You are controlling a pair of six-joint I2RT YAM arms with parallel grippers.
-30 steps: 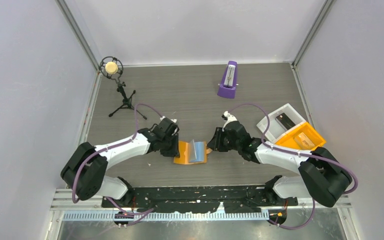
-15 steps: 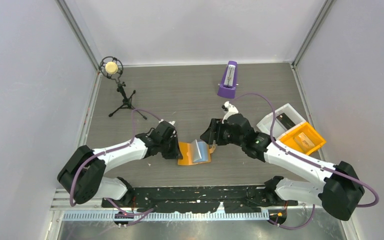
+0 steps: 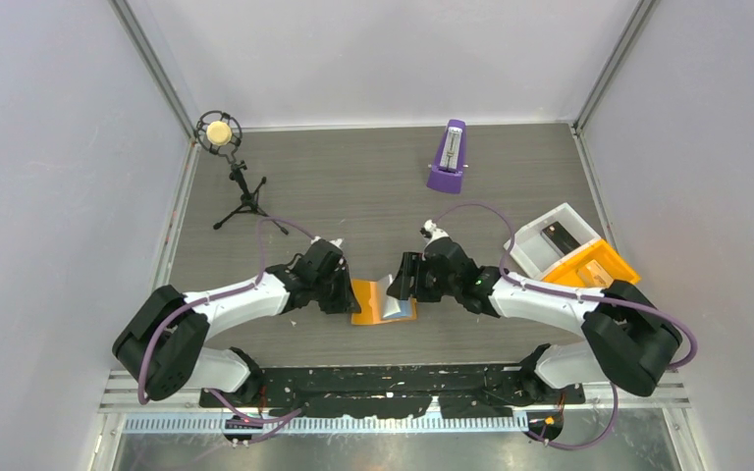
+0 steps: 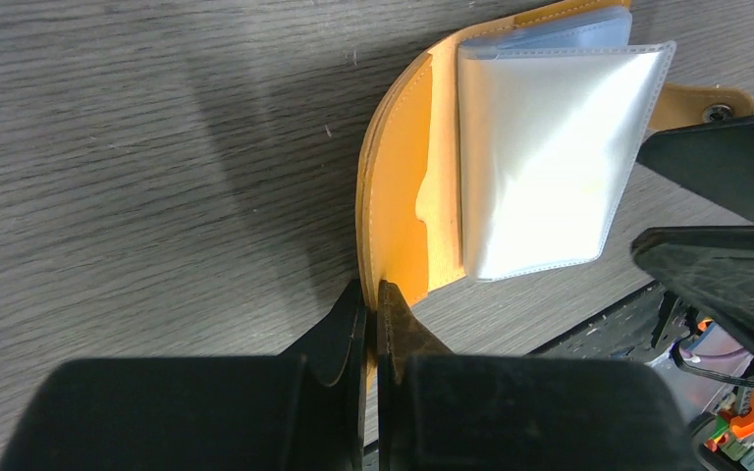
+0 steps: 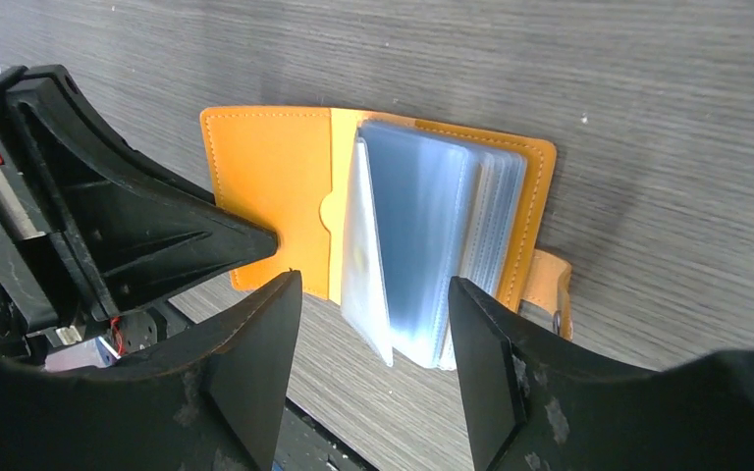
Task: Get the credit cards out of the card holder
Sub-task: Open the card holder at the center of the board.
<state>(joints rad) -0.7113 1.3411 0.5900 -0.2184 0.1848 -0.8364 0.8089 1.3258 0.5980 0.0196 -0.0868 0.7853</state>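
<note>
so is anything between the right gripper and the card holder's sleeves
Nothing visible: the open right gripper faces the fanned sleeves directly, and the left gripper pinches the card holder's opposite cover edge, clear of them.

This is a robotics lab test cell. Plain pale panels (image 3: 59, 147) held by metal corner posts (image 3: 152, 69) wall in a grey wood-grain tabletop (image 3: 353, 177) on three sides. Two white-and-black arms (image 3: 241, 292) trailing purple cables (image 3: 265, 235) are bolted to a black base plate (image 3: 373, 378) at its near edge, beside what seems a slotted metal rail (image 3: 353, 422), dim in the overhead view. A tripod microphone (image 3: 219, 132) and a purple metronome (image 3: 448, 157) stand farther back.
</note>
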